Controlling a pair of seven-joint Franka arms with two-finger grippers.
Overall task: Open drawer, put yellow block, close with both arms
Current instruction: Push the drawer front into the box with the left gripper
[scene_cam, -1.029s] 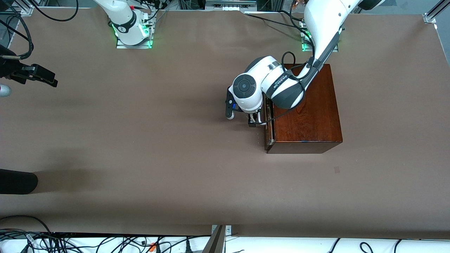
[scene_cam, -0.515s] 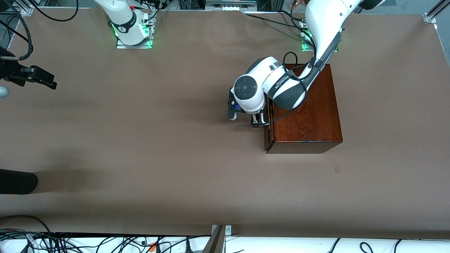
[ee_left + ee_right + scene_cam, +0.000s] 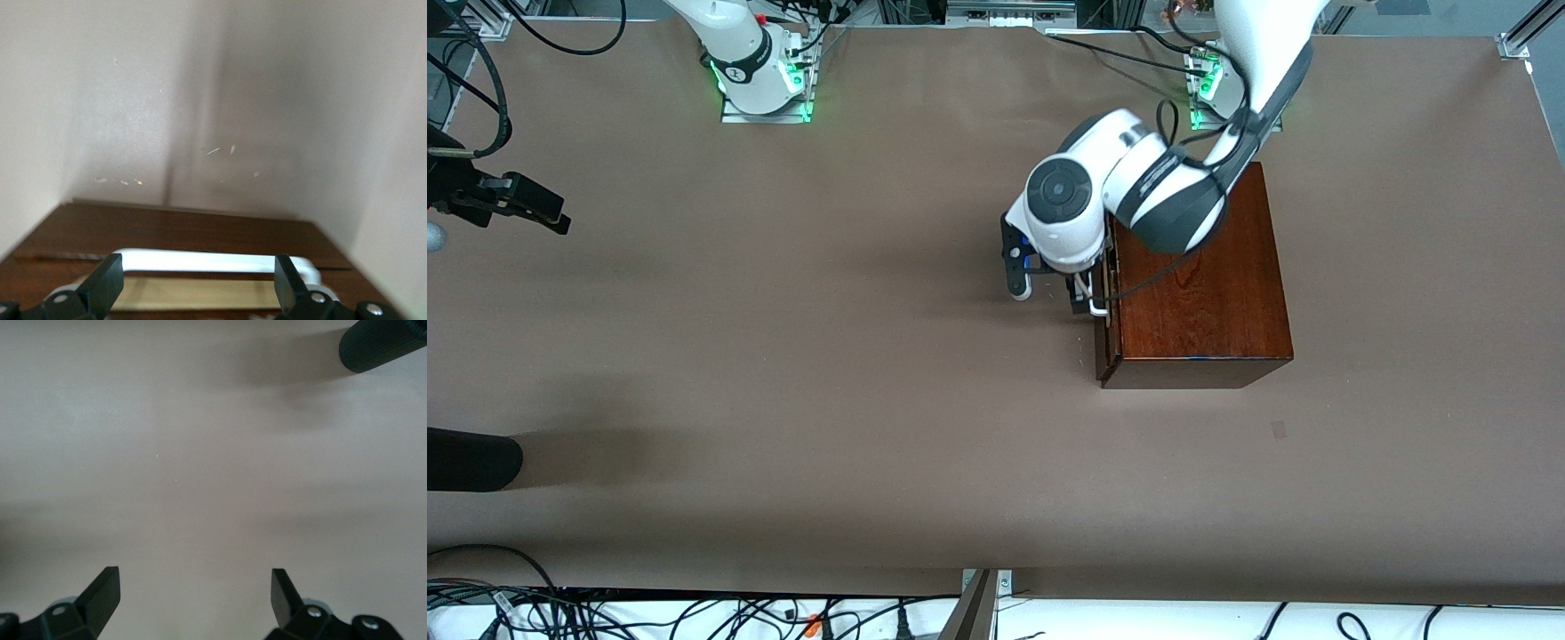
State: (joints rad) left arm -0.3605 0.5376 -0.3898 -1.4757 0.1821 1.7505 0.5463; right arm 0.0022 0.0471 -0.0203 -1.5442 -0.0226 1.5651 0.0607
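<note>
The glossy mahogany-coloured rectangular wooden box stands on the brown-covered table toward the left arm's end, close below the left arm's green-lit base. Its drawer, a pale light-wood tray with a dark reddish-brown front, faces the right arm's end of the table and is out only by a narrow slit; in the left wrist view a thin strip of the pale tray shows beneath the white U-shaped bar handle.

The left arm's black 2-finger pincer sits right at the drawer front. Its 2 fingers are spread wide, one to each side of the handle's span, and grip nothing; whether a fingertip touches the bar is hard to say from these views.

The small bright yellow block appears in none of the views, so its place cannot be told.

The right arm waits, its black pincer up at the edge of the table at the right arm's end. In the right wrist view its fingers stand far apart with nothing between them, bare table below, and a dark ribbed cylinder shows at the frame's corner. In the front view a dark rounded object lies at that same end of the table, nearer the front camera.
</note>
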